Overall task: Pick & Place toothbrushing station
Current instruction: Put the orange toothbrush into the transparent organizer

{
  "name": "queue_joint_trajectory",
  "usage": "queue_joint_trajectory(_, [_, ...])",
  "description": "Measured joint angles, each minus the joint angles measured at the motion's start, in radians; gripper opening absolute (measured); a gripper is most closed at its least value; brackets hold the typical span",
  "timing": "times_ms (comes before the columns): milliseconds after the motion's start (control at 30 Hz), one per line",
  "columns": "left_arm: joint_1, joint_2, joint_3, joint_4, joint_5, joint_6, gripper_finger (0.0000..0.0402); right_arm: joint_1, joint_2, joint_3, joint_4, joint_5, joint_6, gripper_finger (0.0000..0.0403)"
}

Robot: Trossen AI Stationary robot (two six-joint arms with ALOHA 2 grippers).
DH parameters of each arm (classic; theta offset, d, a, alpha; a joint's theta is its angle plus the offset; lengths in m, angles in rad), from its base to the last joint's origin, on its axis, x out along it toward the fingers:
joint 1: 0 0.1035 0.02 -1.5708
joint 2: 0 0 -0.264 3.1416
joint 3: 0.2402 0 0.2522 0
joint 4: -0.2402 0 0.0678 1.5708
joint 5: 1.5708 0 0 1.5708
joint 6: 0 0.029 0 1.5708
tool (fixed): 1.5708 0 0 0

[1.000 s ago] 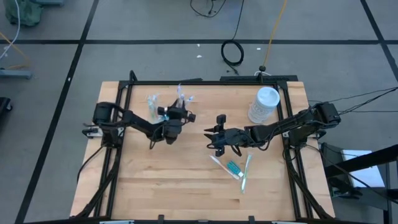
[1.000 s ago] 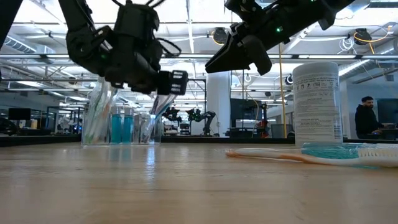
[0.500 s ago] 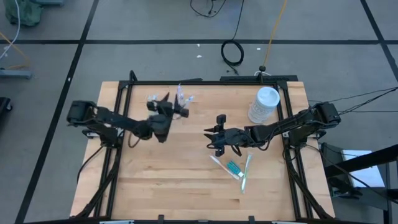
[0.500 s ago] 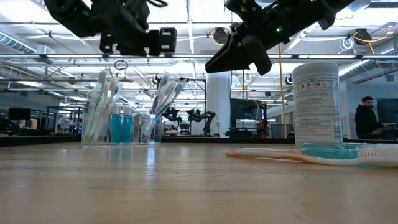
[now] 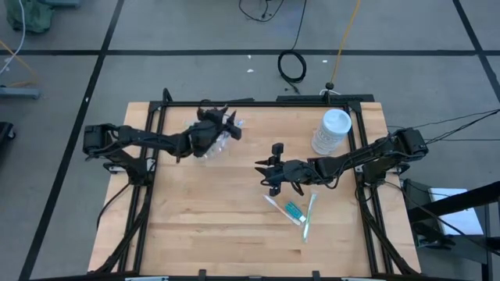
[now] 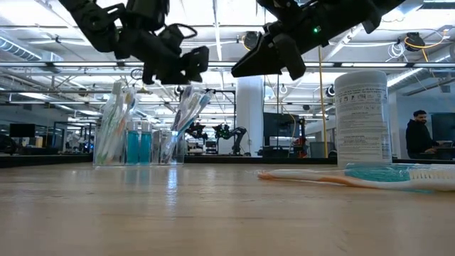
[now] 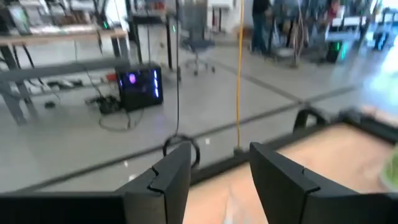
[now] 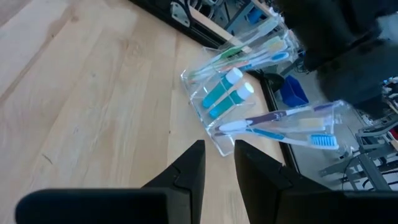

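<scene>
The clear plastic toothbrush holder (image 8: pixel 249 99) stands at the far left of the wooden table (image 5: pixel 211 218). In the right wrist view it shows three parts: a bundle of pastel-handled toothbrushes (image 8: pixel 249 53) in one end compartment, two teal-blue tubes with white caps (image 8: pixel 225 94) in the middle, and more toothbrushes (image 8: pixel 280 124) leaning out of the other end. From table height the same holder (image 6: pixel 138 139) shows brushes either side of the tubes.

The left gripper (image 5: pixel 226 125) hangs above the holder, clear of it. Its fingers (image 7: pixel 168 177) stand apart with nothing between them.

The right gripper (image 5: pixel 266 173) hovers over the middle of the table, raised off the wood. Its fingers (image 8: pixel 189 168) are slightly parted and hold nothing.

Just nearer than it, two loose toothbrushes (image 5: pixel 310 215) and a third teal tube (image 5: pixel 293 209) lie on the table. A tall white lidded container (image 5: pixel 333 129) stands at the far right.

A person (image 6: pixel 421 135) stands in the room beyond.
</scene>
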Motion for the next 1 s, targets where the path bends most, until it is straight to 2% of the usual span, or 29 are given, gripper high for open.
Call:
queue_joint_trajectory(300, [0.006, 0.001, 0.000, -0.209, 0.022, -0.087, 0.0170, -0.004, 0.000, 0.000, -0.002, 0.000, -0.024, 0.0077])
queue_joint_trajectory(400, [0.003, -0.006, 0.000, -0.143, 0.019, -0.049, 0.0170, -0.004, 0.000, 0.000, -0.002, 0.000, -0.019, 0.0077])
queue_joint_trajectory(533, [-0.010, -0.035, 0.000, 0.001, 0.018, 0.084, 0.0170, -0.004, 0.000, 0.000, -0.002, -0.001, -0.018, 0.0077])
queue_joint_trajectory(700, [0.010, -0.056, 0.000, 0.073, 0.011, 0.179, 0.0170, -0.004, 0.000, 0.000, -0.003, -0.001, -0.018, 0.0077])
queue_joint_trajectory(833, [0.062, -0.052, 0.000, 0.005, 0.033, 0.122, 0.0170, -0.004, 0.000, 0.000, -0.003, -0.001, -0.018, 0.0077])
queue_joint_trajectory(1000, [0.099, -0.047, 0.000, -0.150, 0.135, -0.006, 0.0170, -0.004, 0.000, 0.000, -0.002, -0.001, -0.018, 0.0077])
